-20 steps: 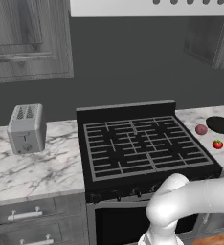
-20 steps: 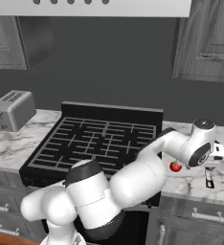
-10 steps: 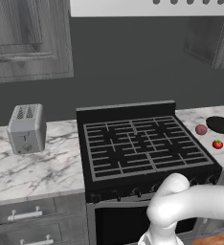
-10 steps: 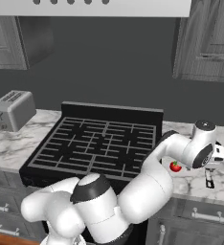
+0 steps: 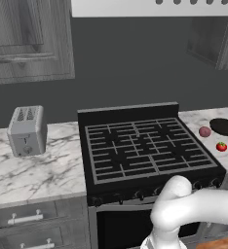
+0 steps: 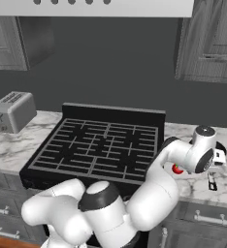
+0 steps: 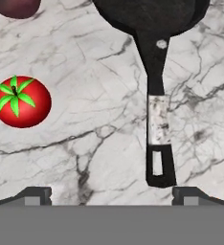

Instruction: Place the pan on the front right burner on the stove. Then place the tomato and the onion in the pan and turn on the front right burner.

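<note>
Hidden: you see the small shallow black frying pan (image 7: pixel 150 14) cut off at the hand view's top edge; only a sliver of the dull maroon onion (image 7: pixel 16 7) shows at the corner
Pan: on the white marble counter (image 7: pixel 95 143) right of the black gas stove (image 5: pixel 147 151), its long thin handle pointing toward the claw
Tomato: the bright red tomato with green top (image 7: pixel 21 101) sits on the counter beside the handle, apart from it
Claw: the two-finger gripper (image 7: pixel 111 194) hangs above the handle end, tips spread wide, holding nothing
Writing: you can read none
Change: the arm has settled over the pan's handle
</note>
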You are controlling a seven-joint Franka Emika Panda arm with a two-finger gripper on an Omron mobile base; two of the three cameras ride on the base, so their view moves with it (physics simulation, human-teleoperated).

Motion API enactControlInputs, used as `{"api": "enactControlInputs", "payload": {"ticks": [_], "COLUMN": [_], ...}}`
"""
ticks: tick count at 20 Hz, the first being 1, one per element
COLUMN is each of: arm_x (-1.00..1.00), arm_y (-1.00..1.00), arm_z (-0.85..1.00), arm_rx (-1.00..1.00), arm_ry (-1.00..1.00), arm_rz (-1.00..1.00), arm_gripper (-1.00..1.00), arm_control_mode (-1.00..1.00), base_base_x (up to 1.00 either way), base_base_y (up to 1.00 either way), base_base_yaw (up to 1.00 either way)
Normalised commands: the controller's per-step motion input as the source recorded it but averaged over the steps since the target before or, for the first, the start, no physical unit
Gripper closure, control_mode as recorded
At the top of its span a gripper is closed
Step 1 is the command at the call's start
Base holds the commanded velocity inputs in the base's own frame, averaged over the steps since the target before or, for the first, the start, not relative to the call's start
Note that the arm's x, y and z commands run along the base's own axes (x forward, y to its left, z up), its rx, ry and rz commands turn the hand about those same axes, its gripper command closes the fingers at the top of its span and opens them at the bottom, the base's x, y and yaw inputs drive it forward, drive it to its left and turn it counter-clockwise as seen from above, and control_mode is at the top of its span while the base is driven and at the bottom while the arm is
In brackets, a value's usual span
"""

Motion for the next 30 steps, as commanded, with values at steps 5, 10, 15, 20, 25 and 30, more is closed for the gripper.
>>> {"api": "enactControlInputs", "payload": {"ticks": [5,10,15,20,25,30], "arm_x": [0.14,0.07,0.00,0.01,0.01,0.04], "arm_y": [-0.02,-0.15,-0.21,-0.08,0.00,0.00], "arm_z": [-0.01,0.00,-0.01,-0.09,-0.27,-0.28], "arm_rx": [0.00,0.00,0.00,0.00,0.00,0.00], "arm_ry": [0.00,0.00,0.00,0.00,0.00,0.00], "arm_rz": [0.00,0.00,0.00,0.00,0.00,0.00], "arm_gripper": [-1.00,-1.00,-1.00,-1.00,-1.00,-1.00], "arm_control_mode": [-1.00,-1.00,-1.00,-1.00,-1.00,-1.00], "base_base_x": [0.00,0.00,0.00,0.00,0.00,0.00], "base_base_y": [0.00,0.00,0.00,0.00,0.00,0.00], "base_base_yaw": [0.00,0.00,0.00,0.00,0.00,0.00]}}
